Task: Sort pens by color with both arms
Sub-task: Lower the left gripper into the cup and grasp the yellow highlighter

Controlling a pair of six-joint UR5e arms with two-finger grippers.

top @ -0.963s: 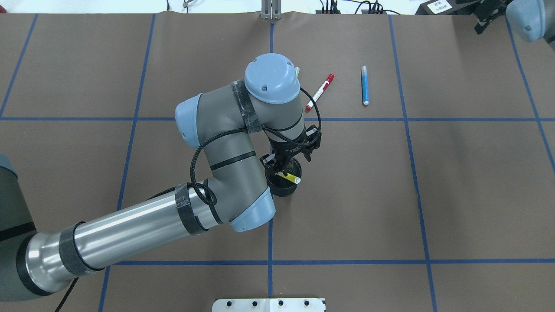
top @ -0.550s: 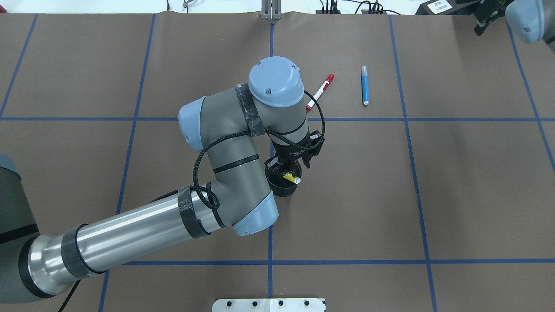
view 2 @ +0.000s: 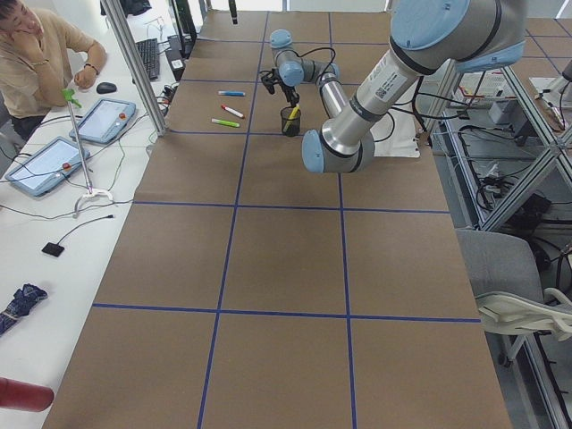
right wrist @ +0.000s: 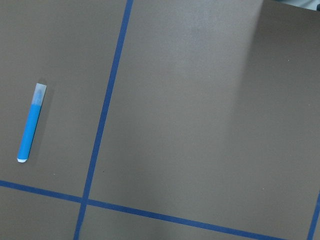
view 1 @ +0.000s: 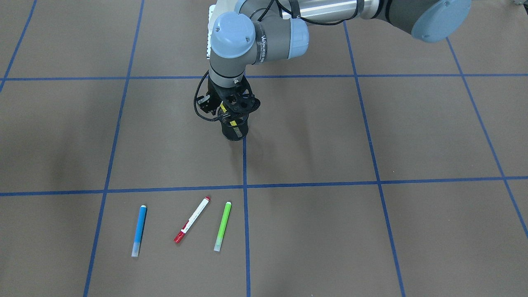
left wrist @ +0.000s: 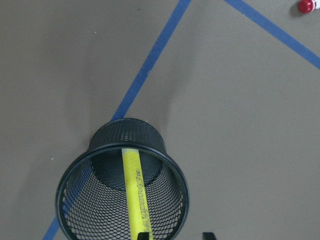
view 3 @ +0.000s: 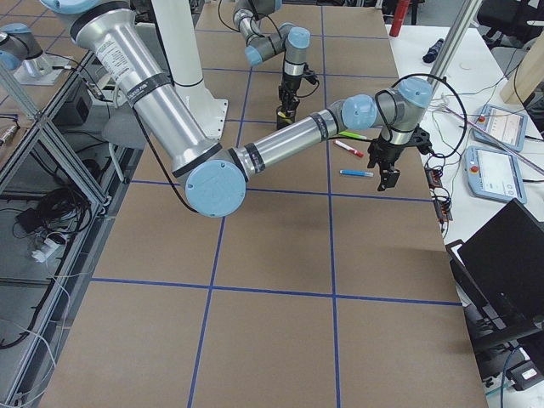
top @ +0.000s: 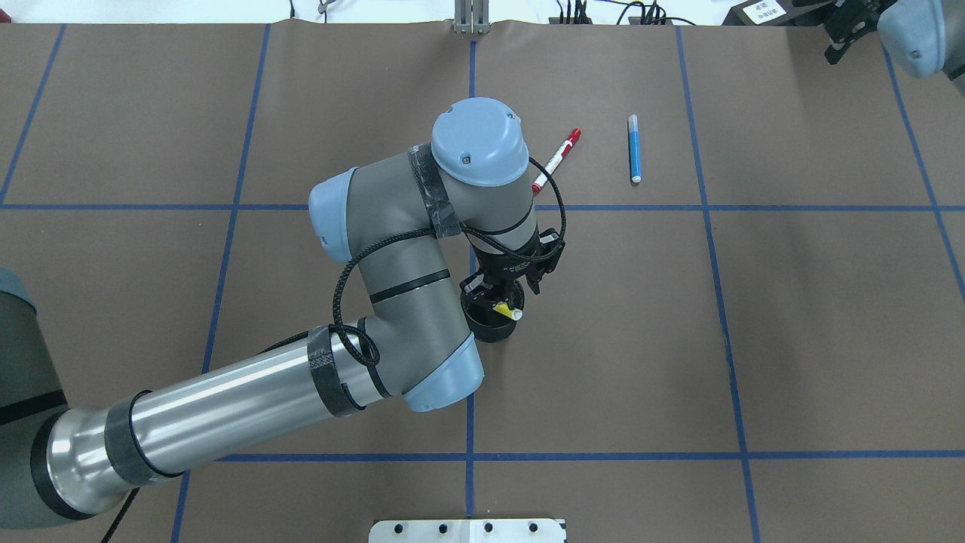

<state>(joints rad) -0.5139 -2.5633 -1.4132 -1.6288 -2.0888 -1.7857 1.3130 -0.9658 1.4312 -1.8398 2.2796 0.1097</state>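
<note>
My left gripper [top: 503,296] hangs just above a black mesh cup [top: 488,329] near the table's centre [view 1: 229,112]. Its jaws stand apart. A yellow pen [left wrist: 136,195] leans inside the cup [left wrist: 176,172], and its pale end [top: 517,314] sticks out over the rim. The blue pen [top: 634,149], the white pen with red caps [top: 556,160] and the green pen [view 1: 222,226] lie side by side on the far half. My left arm hides the green pen in the overhead view. My right gripper [top: 840,41] is open and empty at the far right corner, with the blue pen [right wrist: 31,125] below it.
The table is covered in brown paper with blue tape grid lines [top: 469,422]. Black equipment and cables [top: 761,13] sit along the far edge. An operator [view 2: 36,54] sits at a side desk with tablets, beyond the far edge.
My left wrist has shifted slightly to the right. Less of the yellow pen shows because my gripper covers more of it. The other pens have not moved.
</note>
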